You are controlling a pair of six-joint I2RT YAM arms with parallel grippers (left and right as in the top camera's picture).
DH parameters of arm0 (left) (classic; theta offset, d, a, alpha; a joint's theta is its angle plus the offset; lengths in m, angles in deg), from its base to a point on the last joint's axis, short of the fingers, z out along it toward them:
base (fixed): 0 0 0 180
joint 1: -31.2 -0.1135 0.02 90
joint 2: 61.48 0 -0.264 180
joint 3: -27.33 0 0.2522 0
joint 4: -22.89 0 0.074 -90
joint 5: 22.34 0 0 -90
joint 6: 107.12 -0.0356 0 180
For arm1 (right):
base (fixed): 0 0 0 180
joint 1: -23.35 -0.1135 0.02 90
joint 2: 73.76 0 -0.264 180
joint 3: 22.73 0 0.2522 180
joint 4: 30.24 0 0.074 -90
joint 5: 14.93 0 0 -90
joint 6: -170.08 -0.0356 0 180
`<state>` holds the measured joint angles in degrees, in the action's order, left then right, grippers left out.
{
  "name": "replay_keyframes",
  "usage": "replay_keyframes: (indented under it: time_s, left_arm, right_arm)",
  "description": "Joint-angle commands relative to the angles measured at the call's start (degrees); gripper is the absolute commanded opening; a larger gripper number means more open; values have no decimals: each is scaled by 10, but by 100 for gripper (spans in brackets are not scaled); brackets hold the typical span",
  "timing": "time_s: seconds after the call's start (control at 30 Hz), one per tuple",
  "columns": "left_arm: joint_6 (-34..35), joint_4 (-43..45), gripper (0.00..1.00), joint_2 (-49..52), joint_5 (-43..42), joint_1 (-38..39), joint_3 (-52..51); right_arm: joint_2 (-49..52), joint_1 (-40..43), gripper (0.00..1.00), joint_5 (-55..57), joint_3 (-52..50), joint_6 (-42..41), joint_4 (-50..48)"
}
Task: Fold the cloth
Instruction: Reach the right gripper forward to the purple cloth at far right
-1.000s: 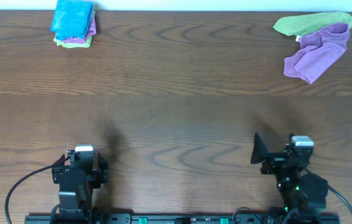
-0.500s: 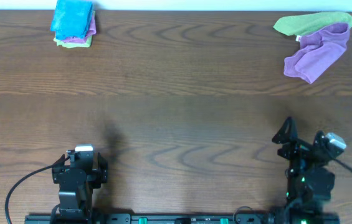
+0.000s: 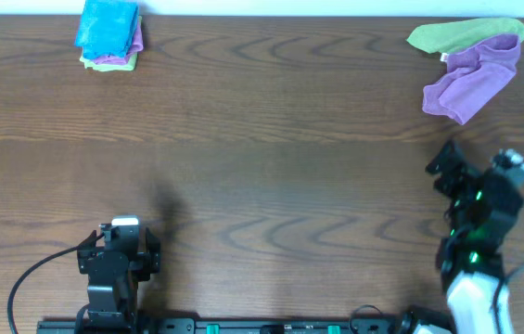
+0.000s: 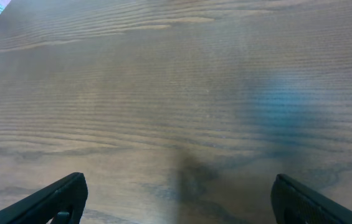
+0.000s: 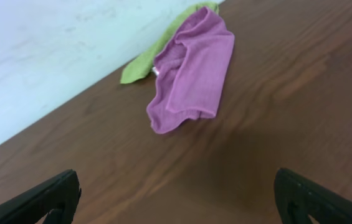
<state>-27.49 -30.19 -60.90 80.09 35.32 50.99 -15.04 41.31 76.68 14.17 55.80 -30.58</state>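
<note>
- Spanning every view, the dark wood-grain counter [image 3: 262, 139] carries all the things, and a white wall [image 5: 38, 62] runs along its far edge.
- The right arm [image 3: 475, 250] stands at the near right, leaning toward the far right corner, with green lights showing on its body.
- The left arm [image 3: 113, 269] sits folded at the near left edge, with a black cable looping off to its left.
- The purple cloth [image 3: 473, 82] lies unfolded and crumpled at the far right of the counter. It sits well apart from both arms, with nothing gripping it. In the right wrist view [image 5: 191, 68] it shows as a loosely creased strip with its near end lying flat.
- The green cloth [image 3: 461, 34] lies just beyond the purple one, touching it and partly under its far edge, close to the wall.
- A small stack of folded cloths [image 3: 109, 35] rests at the far left, blue on top with purple and green edges showing beneath.
- The right tool [image 5: 176, 199] has its two fingers spread wide apart and holds nothing. It points toward the purple cloth and is still well short of it.
- The left tool [image 4: 179, 199] is likewise spread wide and holds nothing, facing bare wood.
</note>
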Motion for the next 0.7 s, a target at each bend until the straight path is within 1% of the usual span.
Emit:
replay_keyframes:
  time_s: [0.0, 0.3, 0.57, 0.67]
  left_arm:
    - [-3, -1, 95, -3, 10, -4, -4]
    - [-3, -1, 95, -3, 10, -4, -5]
    - [-3, -1, 95, -3, 10, -4, -5]
    - [-3, -1, 95, -3, 10, -4, -4]
  right_arm:
    - [96, 21, 99, -26, 70, 23, 0]
    - [347, 57, 99, -88, 253, 27, 0]
    - [503, 59, 99, -169, 406, 27, 0]
    - [551, 53, 96, -191, 459, 27, 3]
